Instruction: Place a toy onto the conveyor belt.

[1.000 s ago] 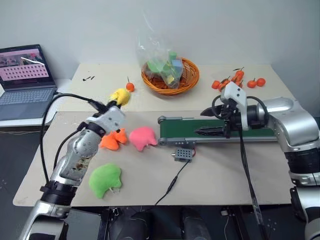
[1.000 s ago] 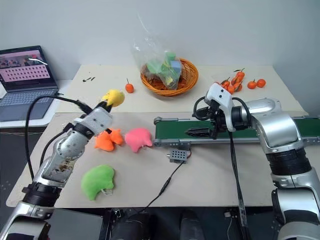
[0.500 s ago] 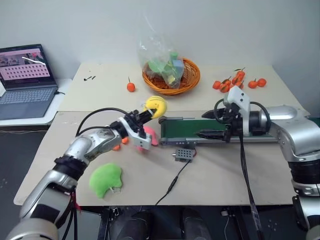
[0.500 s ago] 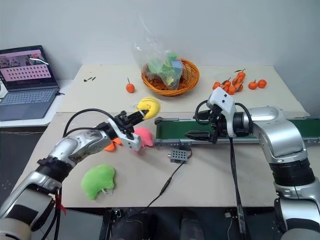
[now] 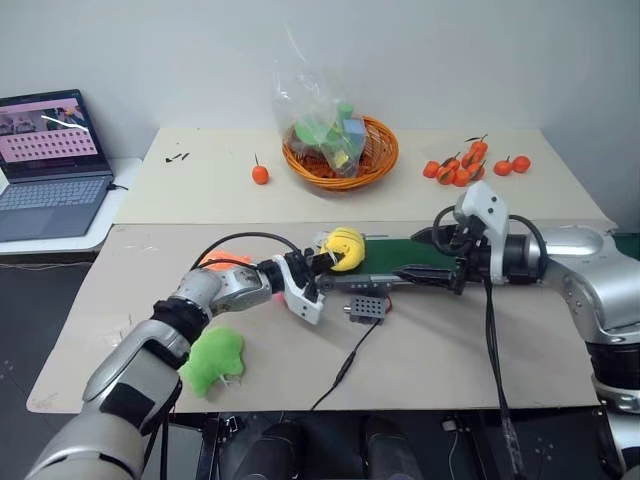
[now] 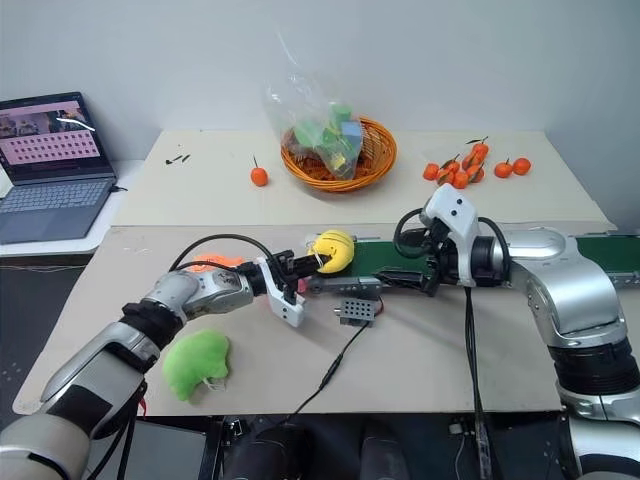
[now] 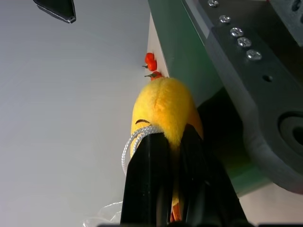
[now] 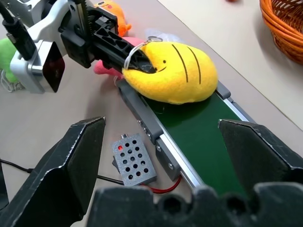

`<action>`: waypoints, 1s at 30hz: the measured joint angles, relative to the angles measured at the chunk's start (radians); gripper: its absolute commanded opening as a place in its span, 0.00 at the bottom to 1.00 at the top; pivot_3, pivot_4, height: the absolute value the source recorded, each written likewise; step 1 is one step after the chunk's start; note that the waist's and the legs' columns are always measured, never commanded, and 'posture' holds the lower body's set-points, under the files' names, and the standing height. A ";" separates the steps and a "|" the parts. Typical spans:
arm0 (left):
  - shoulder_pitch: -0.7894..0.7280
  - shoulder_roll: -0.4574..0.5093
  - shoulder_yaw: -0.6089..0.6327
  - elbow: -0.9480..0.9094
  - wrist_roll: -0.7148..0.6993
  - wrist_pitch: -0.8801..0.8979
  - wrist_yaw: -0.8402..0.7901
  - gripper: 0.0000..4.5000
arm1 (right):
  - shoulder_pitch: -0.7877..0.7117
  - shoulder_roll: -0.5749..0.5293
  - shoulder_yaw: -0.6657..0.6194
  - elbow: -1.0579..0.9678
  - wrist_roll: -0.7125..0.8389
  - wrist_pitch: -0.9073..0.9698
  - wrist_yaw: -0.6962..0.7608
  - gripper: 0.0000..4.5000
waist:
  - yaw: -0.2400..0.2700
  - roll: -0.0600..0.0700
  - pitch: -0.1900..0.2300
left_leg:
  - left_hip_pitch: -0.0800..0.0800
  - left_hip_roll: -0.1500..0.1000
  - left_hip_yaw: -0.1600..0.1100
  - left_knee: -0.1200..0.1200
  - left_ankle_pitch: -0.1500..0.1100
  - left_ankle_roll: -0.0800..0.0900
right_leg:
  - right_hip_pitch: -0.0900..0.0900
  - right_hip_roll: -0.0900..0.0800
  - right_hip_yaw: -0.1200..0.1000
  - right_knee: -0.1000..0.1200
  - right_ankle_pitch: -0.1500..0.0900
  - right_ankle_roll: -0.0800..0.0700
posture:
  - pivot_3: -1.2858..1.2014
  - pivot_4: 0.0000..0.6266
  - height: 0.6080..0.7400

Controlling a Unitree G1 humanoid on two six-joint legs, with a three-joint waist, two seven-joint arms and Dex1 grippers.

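The toy (image 5: 346, 247) is a yellow plush blob with a white string loop. My left gripper (image 5: 325, 260) is shut on its near end and points level toward the right. The toy hangs at the left end of the conveyor belt (image 5: 400, 253), a dark green strip in a grey frame. It sits low over the green surface (image 8: 189, 132), and I cannot tell whether it touches. My right gripper (image 5: 425, 256) hovers open over the belt just right of the toy, holding nothing. The toy (image 8: 173, 71) lies ahead of its spread fingers (image 8: 80, 161).
An orange plush fish (image 5: 222, 262) and a pink plush (image 8: 106, 68) lie behind my left arm, and a green plush (image 5: 212, 360) lies nearer the front edge. A grey box (image 5: 367, 307) with a cable sits before the belt. A basket (image 5: 340, 150), small oranges (image 5: 475, 165) and a laptop (image 5: 50, 160) stand further back.
My left gripper has carried the yellow toy right and down, from the back left of the table to the belt's left end, and its wrist has rolled. The right gripper has hardly moved.
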 measured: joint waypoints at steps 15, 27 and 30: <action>0.031 -0.032 0.095 0.034 -0.242 0.020 -0.180 0.99 | -0.011 -0.012 0.008 0.010 -0.003 0.009 -0.005 1.00 | -0.002 0.000 0.000 | 0.002 0.000 0.002 0.001 -0.001 0.002 | 0.001 0.000 0.001 0.000 0.001 0.001 | 0.52 0.24 1.00; 0.280 -0.053 0.376 -0.410 -1.033 0.560 -0.857 0.99 | -0.056 -0.021 0.030 0.058 -0.012 -0.016 0.032 1.00 | -0.015 0.000 0.000 | 0.002 0.000 0.003 0.003 -0.002 0.004 | 0.000 -0.001 0.001 0.001 0.001 0.001 | 0.52 0.24 1.00; 0.327 -0.019 0.471 -0.606 -1.310 0.879 -0.992 0.99 | -0.094 -0.029 0.035 0.089 -0.024 -0.034 0.052 1.00 | -0.026 0.000 0.000 | 0.002 0.001 0.003 0.003 -0.002 0.004 | 0.000 0.000 0.001 0.001 0.001 0.002 | 0.52 0.24 1.00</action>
